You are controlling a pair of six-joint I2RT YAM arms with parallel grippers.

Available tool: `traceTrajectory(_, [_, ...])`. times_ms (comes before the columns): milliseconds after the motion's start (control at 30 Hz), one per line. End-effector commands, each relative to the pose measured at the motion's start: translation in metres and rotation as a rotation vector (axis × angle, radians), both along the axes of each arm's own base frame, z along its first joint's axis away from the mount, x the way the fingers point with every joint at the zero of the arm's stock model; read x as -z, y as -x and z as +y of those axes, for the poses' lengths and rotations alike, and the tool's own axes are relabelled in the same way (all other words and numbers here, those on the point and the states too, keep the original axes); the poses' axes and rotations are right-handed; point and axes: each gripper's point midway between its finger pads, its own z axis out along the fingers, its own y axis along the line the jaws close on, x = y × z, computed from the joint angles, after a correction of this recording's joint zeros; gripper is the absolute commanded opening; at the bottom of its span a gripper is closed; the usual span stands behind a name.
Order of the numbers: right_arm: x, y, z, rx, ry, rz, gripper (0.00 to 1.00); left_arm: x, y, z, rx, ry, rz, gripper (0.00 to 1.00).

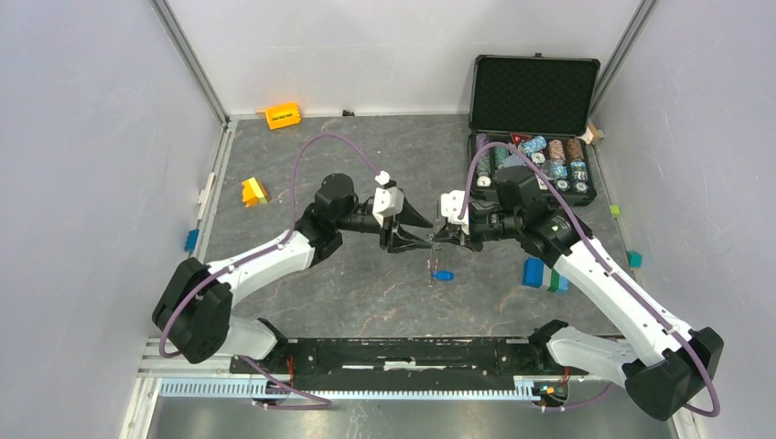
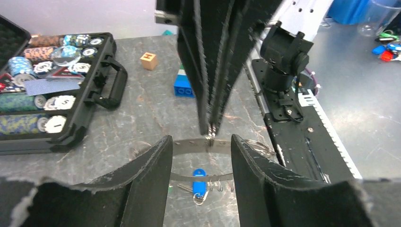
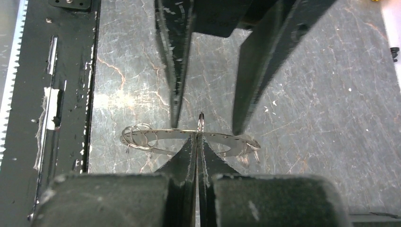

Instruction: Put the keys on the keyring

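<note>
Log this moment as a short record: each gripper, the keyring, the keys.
right gripper: shut, pinching the keyring's rim
left gripper: open, one finger on either side of the keyring
keyring: gripped by the right gripper only
blue key: just below the keyring; attachment cannot be told
green key: only a small bit seen, beside the left gripper's finger

Bright even light, soft shadows, glare on tabletop [image 3: 137, 97]
</note>
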Motion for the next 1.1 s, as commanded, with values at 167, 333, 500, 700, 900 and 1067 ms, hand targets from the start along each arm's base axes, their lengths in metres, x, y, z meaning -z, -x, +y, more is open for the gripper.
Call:
traceTrajectory(167, [-0.013,-0.001,0.002,0.0,0.042,-0.016,0.0,-0.012,-0.008,0.005,-0.015,-0.143,-0.101,0.44])
traceTrajectory(333, [-0.012,-0.002,0.004,0.002,0.048,0.0,0.0,-0.006,0.001,0.004,0.025,-0.185,-0.11,0.28])
traceTrajectory(500, [-0.009,-0.002,0.005,-0.001,0.05,0.014,0.0,-0.008,0.005,0.0,0.049,-0.194,-0.124,0.16])
traceTrajectory(700, [-0.005,-0.002,0.006,-0.002,0.053,0.017,0.0,-0.005,0.008,0.0,0.063,-0.199,-0.129,0.02])
traceTrajectory(900, [-0.009,0.006,0.008,-0.037,0.019,0.008,0.0,0.004,0.015,0.007,0.092,-0.212,-0.18,0.02])
traceTrajectory(1067, [-0.009,0.013,0.01,-0.072,-0.008,0.009,0.0,0.009,0.016,0.011,0.103,-0.229,-0.226,0.02])
